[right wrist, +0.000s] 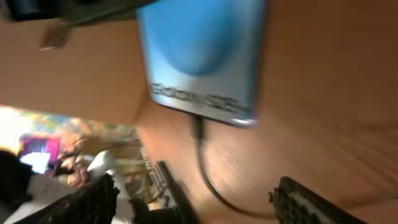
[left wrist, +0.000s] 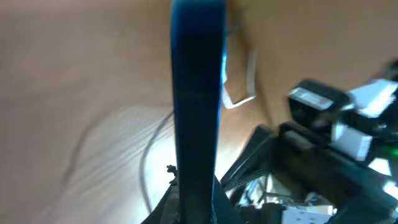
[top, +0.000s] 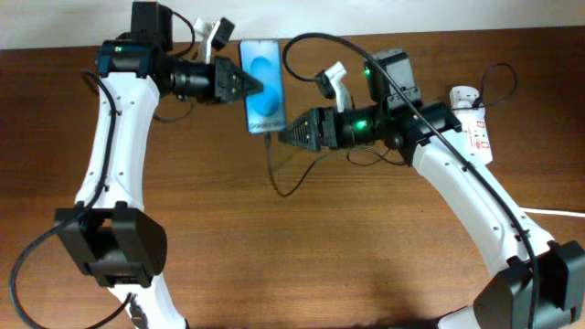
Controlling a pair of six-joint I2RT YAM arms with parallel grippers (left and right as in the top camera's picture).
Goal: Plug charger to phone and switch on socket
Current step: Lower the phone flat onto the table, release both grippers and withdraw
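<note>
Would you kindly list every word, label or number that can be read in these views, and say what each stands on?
Nothing can be read with certainty.
black-framed smartphone with blue screen: dark text on its white strip, blurred, but it seems to begin with "Galaxy".
white power strip with red switches: red markings, too small to read.
white label on a black module, left wrist view: blurred, unreadable.

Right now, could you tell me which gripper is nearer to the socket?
Right. The right gripper is by the lower corner of the phone, on the side towards the socket; the left gripper grips the phone's opposite edge, farther off.
</note>
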